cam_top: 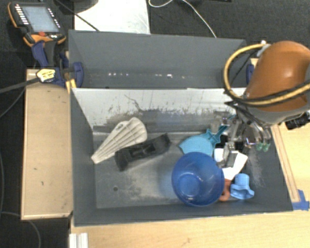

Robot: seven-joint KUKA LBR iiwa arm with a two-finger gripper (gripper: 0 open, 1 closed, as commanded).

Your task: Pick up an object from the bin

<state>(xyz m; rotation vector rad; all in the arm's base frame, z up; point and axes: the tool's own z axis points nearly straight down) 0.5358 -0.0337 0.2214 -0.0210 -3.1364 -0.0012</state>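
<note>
White flat piece (238, 164), the thing lying closest under the pincer (232, 148), sits at the right end of the bin (144, 112), in a small cluster against the right wall. From the camera view the pincer hangs just above and slightly behind it, below the arm's orange cover (281, 74). The white piece therefore lies toward the near side of the bin from the tool. Its long axis seems to run roughly front to back, slightly tilted, though part of it is hidden. Whether the pincer is released or clenched cannot be told, and nothing can be seen held in it.

A round blue bowl (196, 180) stands just to the left of the white piece, touching or nearly so. A small light-blue toy (242, 186) lies just in front. A pale blue scoop-like thing (196, 144) rests behind the bowl. The black block (142, 151) and the ribbed cream shell-shaped thing (121, 137) lie well apart, toward the bin's left. By my judgement, a short drop forward would bring the tool onto the cluster, with the bowl's rim crowding the left side.
</note>
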